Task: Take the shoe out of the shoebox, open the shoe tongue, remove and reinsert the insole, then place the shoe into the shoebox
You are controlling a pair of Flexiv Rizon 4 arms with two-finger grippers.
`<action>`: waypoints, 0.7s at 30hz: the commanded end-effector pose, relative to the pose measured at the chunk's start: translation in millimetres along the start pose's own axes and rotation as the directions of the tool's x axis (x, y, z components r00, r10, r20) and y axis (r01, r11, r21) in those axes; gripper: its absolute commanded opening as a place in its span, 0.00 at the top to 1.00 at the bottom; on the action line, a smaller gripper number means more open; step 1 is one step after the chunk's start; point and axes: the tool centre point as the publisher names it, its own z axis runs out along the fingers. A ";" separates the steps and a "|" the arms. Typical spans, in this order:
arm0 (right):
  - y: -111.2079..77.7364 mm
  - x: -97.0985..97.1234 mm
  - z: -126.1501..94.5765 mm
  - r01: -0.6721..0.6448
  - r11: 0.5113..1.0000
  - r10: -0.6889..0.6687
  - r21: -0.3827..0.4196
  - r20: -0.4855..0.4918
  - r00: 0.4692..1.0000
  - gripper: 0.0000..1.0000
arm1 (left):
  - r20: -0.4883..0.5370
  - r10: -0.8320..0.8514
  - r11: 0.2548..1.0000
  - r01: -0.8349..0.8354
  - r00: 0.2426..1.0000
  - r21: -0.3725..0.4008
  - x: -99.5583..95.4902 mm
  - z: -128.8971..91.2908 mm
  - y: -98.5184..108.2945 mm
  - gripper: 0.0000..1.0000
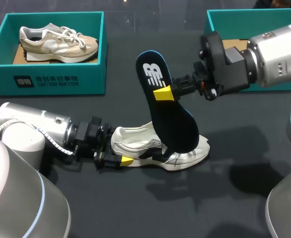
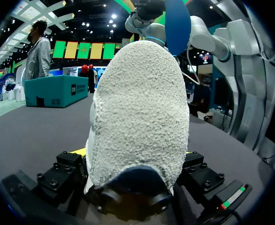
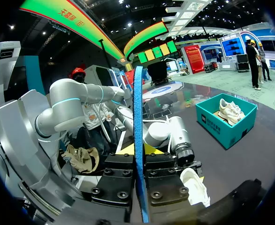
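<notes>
Right claw [image 1: 164, 92] pinched shut on insole [image 1: 178, 126] upper part, lower end in the air above shoe [image 1: 135, 140]. Left claw [image 1: 119, 159] clamps shoe heel on surface [image 1: 225, 198]. Insole likely light, bendy; hold nearer middle when feeding in.

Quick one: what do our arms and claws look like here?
Left arm and right arm: rounded silver-grey links, pale blue bands at the bigger joints. A braided grey cable runs along the left one. Wrists are black, blocky, bolted. Left claw and right claw: black fingers, bright yellow tips.
</notes>
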 end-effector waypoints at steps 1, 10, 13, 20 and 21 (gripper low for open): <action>-10.9 21.2 -31.1 0.002 0.999 -0.001 -0.032 0.031 1.000 1.00 | 0.000 -0.001 1.000 0.001 1.000 -0.002 -0.4 1.5 0.3 1.00; -0.7 26.0 -35.8 -0.050 0.998 0.053 -0.048 0.050 0.997 1.00 | 0.000 -0.001 1.000 0.001 1.000 -0.002 -0.4 1.5 0.3 1.00; 6.6 34.5 -39.6 -0.072 0.995 0.076 -0.069 0.066 0.995 1.00 | 0.000 -0.001 1.000 0.001 1.000 -0.002 -0.4 1.5 0.3 1.00; 2.9 50.6 -45.2 -0.077 0.981 0.084 -0.180 0.034 0.996 1.00 | 0.000 -0.001 1.000 0.001 1.000 -0.002 -0.4 1.5 0.3 1.00; 2.9 50.6 -45.2 -0.077 0.981 0.084 -0.180 0.034 0.996 1.00 | 0.000 -0.001 1.000 0.001 1.000 -0.002 -0.4 1.5 0.3 1.00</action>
